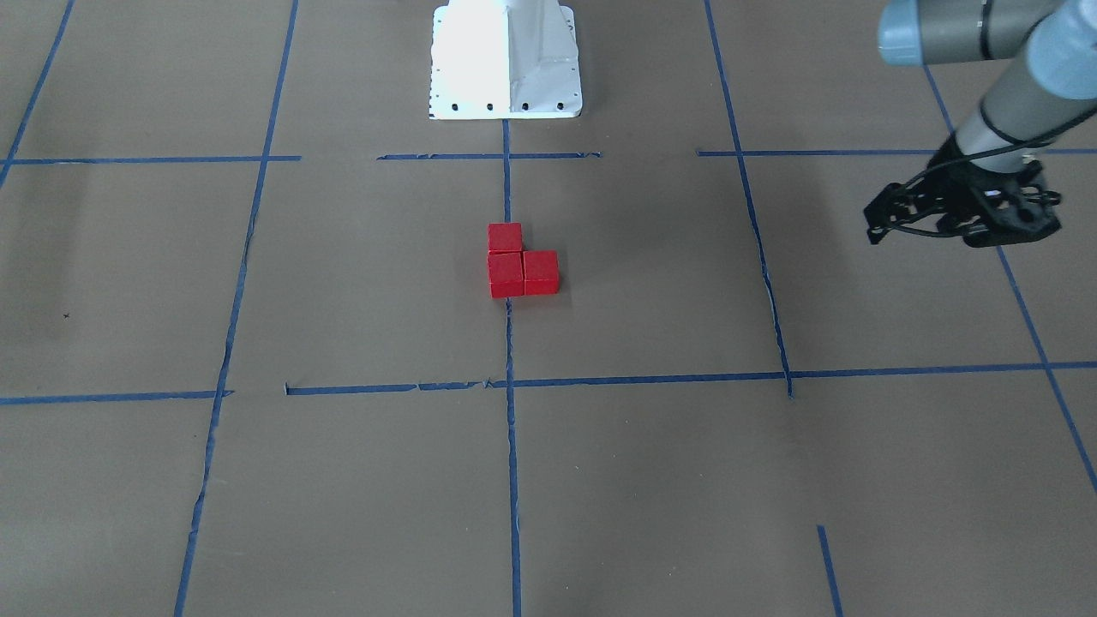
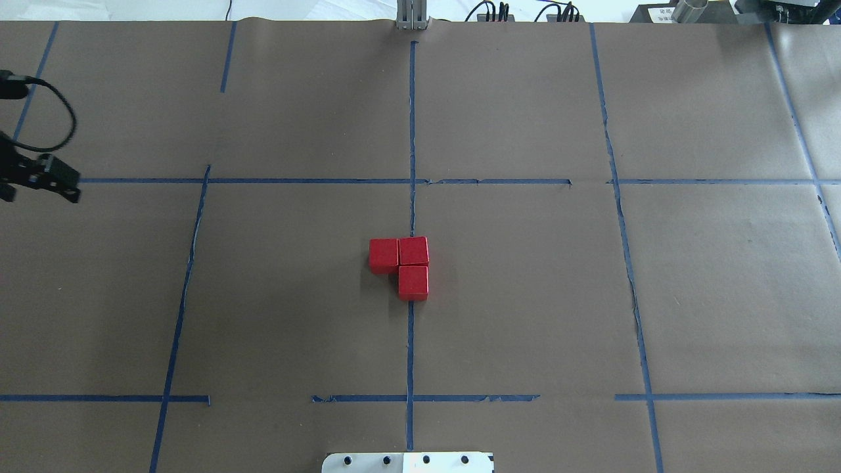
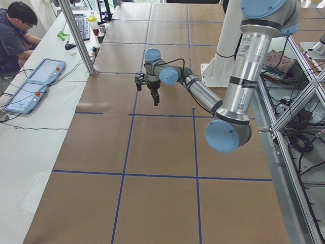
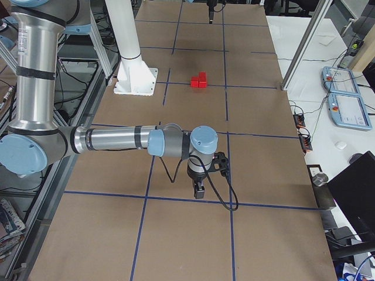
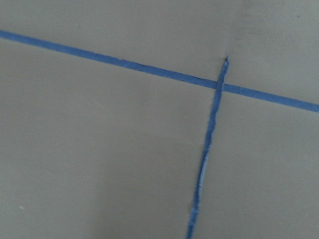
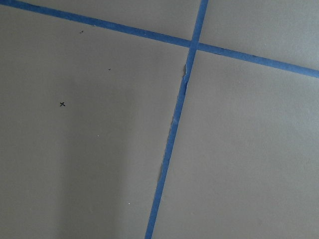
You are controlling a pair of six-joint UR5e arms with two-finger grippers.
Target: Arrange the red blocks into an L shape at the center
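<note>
Red blocks (image 1: 521,261): L at center (image 1: 600,283), far from both pincers.
Left pincer (image 1: 874,224): open, empty.
Right pincer (image 4: 199,190): open, empty.

Six cameras cover one paper-covered table (image 2: 263,315). One sits behind the robot, looking forward and down. Another faces it from across the table, looking steeply down. Both share the red blocks (image 2: 401,266), which lie well apart from the left gripper (image 1: 883,224) at the frame edge. Two more look along the table from its ends, farther off. A close camera on each wrist looks at paper and blue tape (image 5: 207,149) just below its gripper.
</note>
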